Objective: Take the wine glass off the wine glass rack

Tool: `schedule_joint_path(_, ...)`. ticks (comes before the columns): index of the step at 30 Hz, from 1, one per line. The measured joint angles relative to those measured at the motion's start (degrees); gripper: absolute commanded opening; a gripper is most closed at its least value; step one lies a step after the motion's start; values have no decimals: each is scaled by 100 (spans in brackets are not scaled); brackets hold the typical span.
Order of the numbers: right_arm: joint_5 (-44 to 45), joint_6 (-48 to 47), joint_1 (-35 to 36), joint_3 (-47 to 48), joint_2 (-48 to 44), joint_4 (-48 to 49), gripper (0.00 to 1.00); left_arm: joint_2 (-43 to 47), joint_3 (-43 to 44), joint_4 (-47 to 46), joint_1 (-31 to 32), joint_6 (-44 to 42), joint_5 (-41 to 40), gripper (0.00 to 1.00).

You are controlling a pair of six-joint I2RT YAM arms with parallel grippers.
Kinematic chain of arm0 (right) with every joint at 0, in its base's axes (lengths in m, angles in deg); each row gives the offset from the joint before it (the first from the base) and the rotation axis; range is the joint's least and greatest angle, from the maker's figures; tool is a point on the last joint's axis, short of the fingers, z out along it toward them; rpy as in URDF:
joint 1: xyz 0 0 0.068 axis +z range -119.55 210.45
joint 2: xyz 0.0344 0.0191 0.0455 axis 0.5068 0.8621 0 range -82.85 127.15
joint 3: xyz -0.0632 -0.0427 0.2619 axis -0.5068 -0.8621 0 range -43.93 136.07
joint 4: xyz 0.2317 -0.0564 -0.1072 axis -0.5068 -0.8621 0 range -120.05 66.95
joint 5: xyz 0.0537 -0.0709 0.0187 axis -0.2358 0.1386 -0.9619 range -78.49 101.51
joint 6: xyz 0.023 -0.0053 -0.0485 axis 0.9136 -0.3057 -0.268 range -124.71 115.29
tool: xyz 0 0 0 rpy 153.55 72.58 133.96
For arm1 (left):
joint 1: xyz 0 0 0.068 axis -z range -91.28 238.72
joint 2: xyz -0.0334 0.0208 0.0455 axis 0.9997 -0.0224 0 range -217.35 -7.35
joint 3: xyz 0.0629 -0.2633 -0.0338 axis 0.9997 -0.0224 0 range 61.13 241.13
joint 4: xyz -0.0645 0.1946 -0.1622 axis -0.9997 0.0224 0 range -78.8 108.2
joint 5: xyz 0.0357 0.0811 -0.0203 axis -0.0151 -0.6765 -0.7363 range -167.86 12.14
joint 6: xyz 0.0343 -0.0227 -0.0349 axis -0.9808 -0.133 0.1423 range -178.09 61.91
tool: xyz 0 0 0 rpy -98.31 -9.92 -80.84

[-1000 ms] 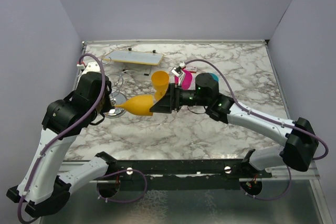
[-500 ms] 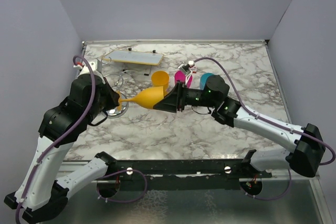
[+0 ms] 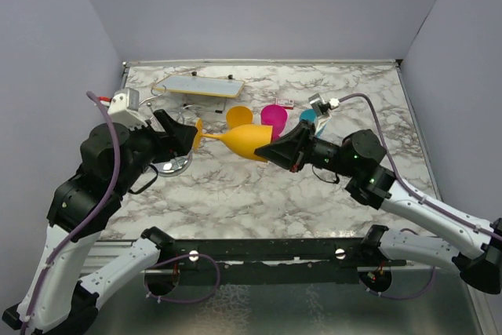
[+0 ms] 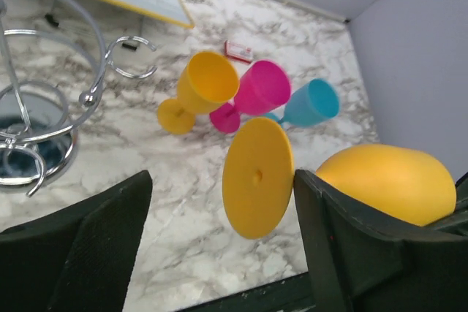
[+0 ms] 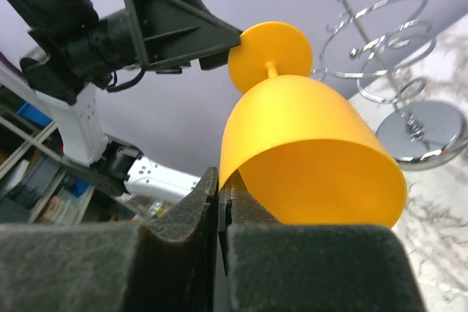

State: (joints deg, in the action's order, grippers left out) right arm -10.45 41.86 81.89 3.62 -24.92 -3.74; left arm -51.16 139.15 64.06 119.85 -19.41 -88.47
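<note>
An orange wine glass (image 3: pixel 247 140) hangs on its side in the air, right of the chrome wine glass rack (image 3: pixel 174 164). My right gripper (image 3: pixel 276 151) is shut on the rim of its bowl (image 5: pixel 307 151), one finger inside and one outside. My left gripper (image 3: pixel 190 137) is open, and the glass's round foot (image 4: pixel 257 177) floats between its fingers, close to the right one. In the left wrist view the rack (image 4: pixel 44 129) stands at the far left with bare wire arms. The right wrist view shows the rack (image 5: pixel 431 126) behind the glass.
Three more glasses stand behind on the marble table: orange (image 3: pixel 239 116), pink (image 3: pixel 274 115) and blue (image 3: pixel 307 116). A flat rectangular board (image 3: pixel 198 84) lies at the back left, a small red-and-white card (image 3: pixel 284 103) near the pink glass. Purple walls close in three sides.
My right gripper has shut on the glass's rim and my left gripper has opened, letting go of the foot. The glass has moved right and up, away from the rack.
</note>
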Motion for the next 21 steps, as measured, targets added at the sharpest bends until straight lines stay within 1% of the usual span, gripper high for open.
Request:
schedule_joint_path(4, 507, -664, 0, 22, -498, -400, 1, 229, 44, -415, -2, -282, 90, 90)
schedule_joint_path(8, 1449, -1768, 4, 391, -870, -1416, 1, 299, 120, -702, -2, -573, 98, 92)
schedule_joint_path(11, 2503, -2822, 4, 782, -1156, -2210, 1, 352, 120, -813, -2, -734, 96, 93)
schedule_joint_path(15, 4092, -4048, 4, 1134, -1423, -3012, 1, 457, 96, -977, -2, -879, 92, 93)
schedule_joint_path(18, 5272, -4706, 2, 1458, -1388, -3668, 1, 479, 92, -1067, -2, -953, 83, 93)
schedule_joint_path(21, 6360, -5130, 0, 1714, -1134, -4229, 1, 472, -2, -1182, -2, -1005, 72, 93)
